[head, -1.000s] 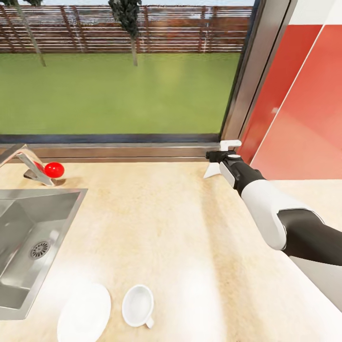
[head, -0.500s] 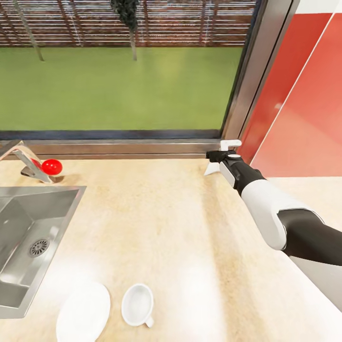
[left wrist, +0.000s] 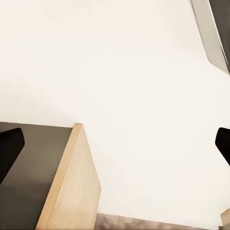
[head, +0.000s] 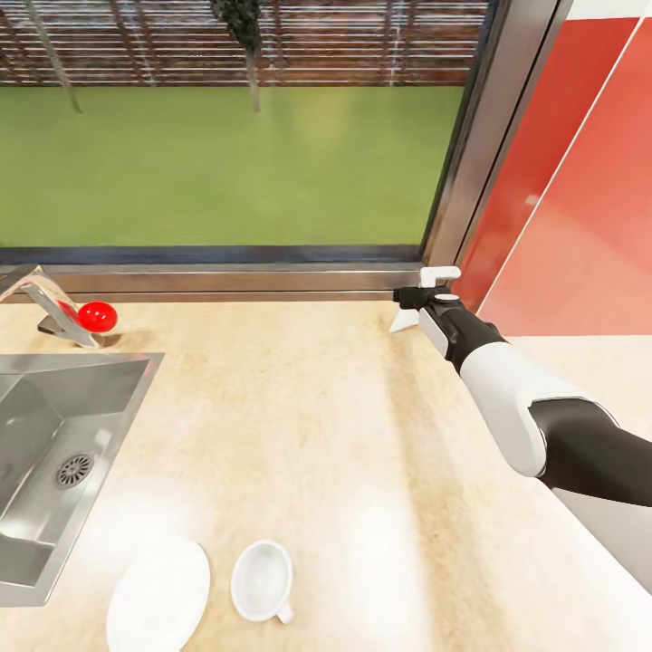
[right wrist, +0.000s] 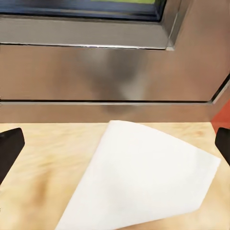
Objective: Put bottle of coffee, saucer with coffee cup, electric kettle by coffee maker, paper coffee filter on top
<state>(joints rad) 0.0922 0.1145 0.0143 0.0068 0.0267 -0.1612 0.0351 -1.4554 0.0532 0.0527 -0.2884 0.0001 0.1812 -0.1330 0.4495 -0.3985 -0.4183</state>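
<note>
At the far right of the countertop (head: 344, 435), the paper coffee filter (right wrist: 143, 177) is being straddled by the right gripper (head: 409, 296), fingers apart.

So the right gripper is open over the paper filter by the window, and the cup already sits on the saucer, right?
Not quite. In the head view the coffee cup stands on the countertop beside the saucer, not on it. The rest holds: the right gripper is open over the paper filter by the window frame.
</note>
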